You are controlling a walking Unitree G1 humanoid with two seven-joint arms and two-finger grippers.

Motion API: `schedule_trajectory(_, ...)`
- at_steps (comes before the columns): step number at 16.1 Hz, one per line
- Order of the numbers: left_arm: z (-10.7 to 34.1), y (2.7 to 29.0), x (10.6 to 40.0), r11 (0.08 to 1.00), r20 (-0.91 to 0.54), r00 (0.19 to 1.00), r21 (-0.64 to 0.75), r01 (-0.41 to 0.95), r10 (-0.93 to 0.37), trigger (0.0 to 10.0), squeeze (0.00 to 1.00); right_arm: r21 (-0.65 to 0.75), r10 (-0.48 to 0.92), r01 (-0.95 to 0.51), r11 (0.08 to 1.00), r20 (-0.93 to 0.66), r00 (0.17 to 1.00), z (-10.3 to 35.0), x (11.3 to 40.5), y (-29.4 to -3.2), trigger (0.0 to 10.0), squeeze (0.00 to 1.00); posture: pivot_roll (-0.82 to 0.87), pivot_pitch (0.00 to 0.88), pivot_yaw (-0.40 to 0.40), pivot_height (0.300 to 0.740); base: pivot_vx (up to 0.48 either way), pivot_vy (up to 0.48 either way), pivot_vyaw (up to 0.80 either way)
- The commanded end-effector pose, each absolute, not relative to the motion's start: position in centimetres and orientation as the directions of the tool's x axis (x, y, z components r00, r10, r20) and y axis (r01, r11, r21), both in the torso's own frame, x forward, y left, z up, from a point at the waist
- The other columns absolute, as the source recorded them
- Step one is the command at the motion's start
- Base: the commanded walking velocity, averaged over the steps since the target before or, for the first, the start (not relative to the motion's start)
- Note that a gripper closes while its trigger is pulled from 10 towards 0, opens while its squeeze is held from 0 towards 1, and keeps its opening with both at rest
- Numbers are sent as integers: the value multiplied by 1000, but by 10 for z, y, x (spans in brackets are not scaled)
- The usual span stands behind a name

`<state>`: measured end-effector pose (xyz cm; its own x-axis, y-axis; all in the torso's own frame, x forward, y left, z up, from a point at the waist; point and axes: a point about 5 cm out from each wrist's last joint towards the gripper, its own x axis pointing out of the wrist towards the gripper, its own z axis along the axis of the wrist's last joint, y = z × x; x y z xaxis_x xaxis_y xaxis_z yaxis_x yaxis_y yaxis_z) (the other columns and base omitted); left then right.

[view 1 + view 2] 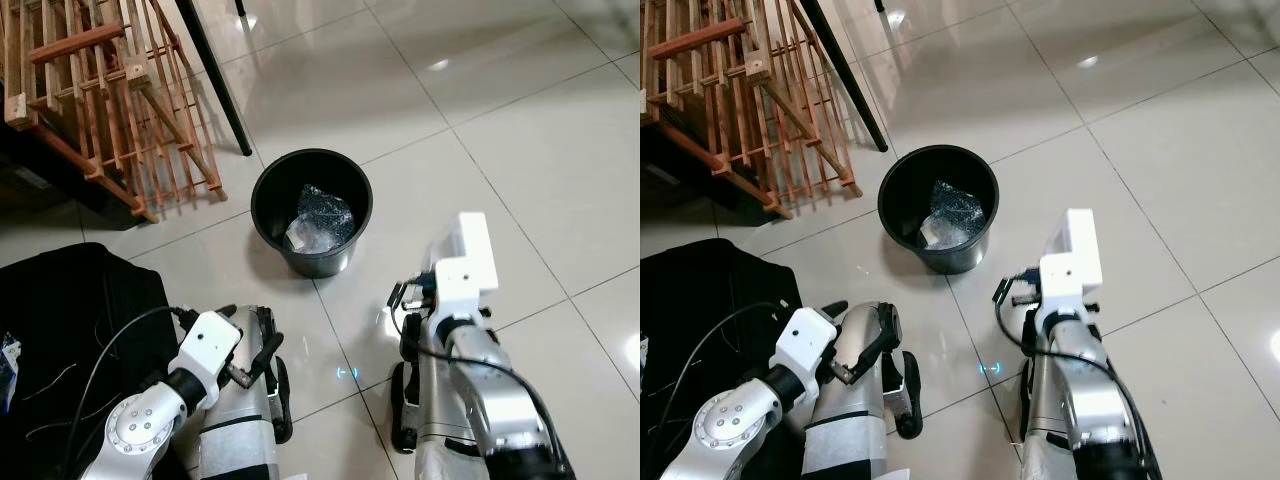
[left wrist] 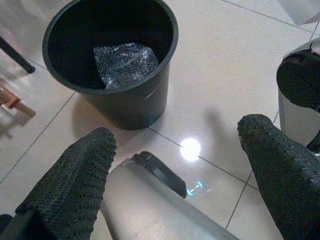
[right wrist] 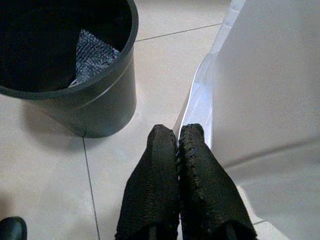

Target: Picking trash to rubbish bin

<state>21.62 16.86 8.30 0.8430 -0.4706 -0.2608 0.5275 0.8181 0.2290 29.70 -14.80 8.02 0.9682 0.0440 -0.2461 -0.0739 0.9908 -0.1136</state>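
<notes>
A black rubbish bin (image 1: pixel 322 262) stands on the tiled floor just ahead of me, with a crumpled piece of bubble wrap (image 1: pixel 323 216) lying inside it. My right gripper (image 3: pixel 178 136) is shut on the edge of a white plastic box (image 3: pixel 260 90), held low to the right of the bin and close to its wall. That box (image 1: pixel 468 236) sticks up beyond my right wrist. My left gripper (image 2: pixel 175 131) hangs open and empty near my left leg, pointing toward the bin.
A wooden slatted rack (image 1: pixel 110 100) leans at the far left, with a slanted black pole (image 1: pixel 215 75) beside it. A black bag (image 1: pixel 70 320) lies on the floor at my left. Pale tiles (image 1: pixel 520 120) stretch to the right and beyond the bin.
</notes>
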Motion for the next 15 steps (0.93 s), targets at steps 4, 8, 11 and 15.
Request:
schedule_trajectory(4, 86, 165, 211, 818, -266, 834, 202, 539, -484, 10000, 0, -64, 89, -106, 992, -229, 969, 84, 312, -149, 10000, 0, 120, 463, 96, 565, 0, 0, 0)
schedule_trajectory(8, 111, 147, 215, 800, -193, 811, 148, 581, -553, 10000, 0, -46, 144, -155, 987, -190, 971, 94, 326, -148, 10000, 0, 139, 467, 92, 565, 0, 0, 0)
schedule_trajectory(11, 114, 145, 216, 800, -189, 811, 150, 581, -554, 10000, 0, -13, 228, -232, 973, -155, 961, 102, 334, -136, 10000, 0, 142, 471, 93, 565, 0, 0, 0)
schedule_trajectory(15, 115, 149, 210, 803, -216, 812, 150, 576, -542, 10000, 0, 93, 315, -306, 948, -120, 941, 109, 346, -121, 10000, 0, 163, 485, 94, 565, 0, 0, 0)
